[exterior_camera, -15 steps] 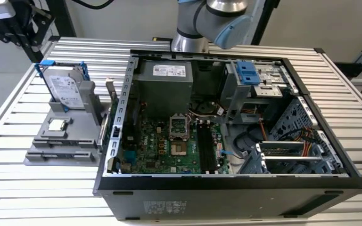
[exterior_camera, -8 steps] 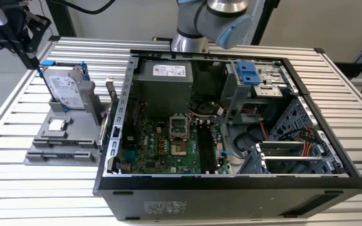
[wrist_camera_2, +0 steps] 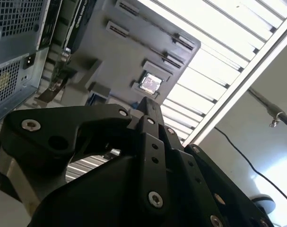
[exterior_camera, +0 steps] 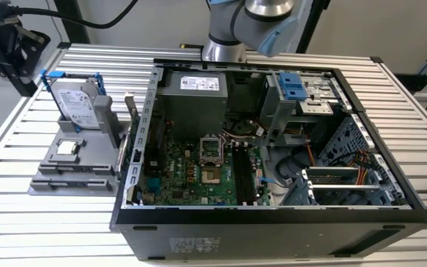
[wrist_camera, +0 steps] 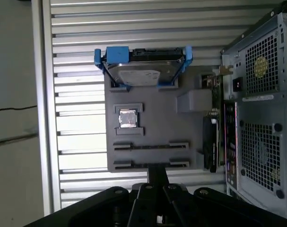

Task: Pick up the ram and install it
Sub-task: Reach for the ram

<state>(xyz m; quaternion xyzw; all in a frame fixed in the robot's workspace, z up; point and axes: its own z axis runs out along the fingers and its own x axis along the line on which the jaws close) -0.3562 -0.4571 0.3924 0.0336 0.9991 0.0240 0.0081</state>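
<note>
My gripper (exterior_camera: 20, 78) hangs above the table at the exterior view's left, clear of the grey holder (exterior_camera: 50, 167). In both wrist views its black fingertips (wrist_camera: 157, 172) (wrist_camera_2: 150, 108) meet as one narrow block with nothing between them. The holder's two long slots (wrist_camera: 150, 146) look empty. I cannot pick out the ram. The black memory slots (exterior_camera: 243, 169) on the motherboard are too dark to tell whether a stick sits in them.
A silver hard drive (exterior_camera: 76, 105) in a blue frame and a small square processor chip (wrist_camera: 128, 118) sit on the holder. A bracketed card (wrist_camera: 210, 142) stands between the holder and the open computer case (exterior_camera: 135, 161). The table top (exterior_camera: 50, 233) is slatted metal.
</note>
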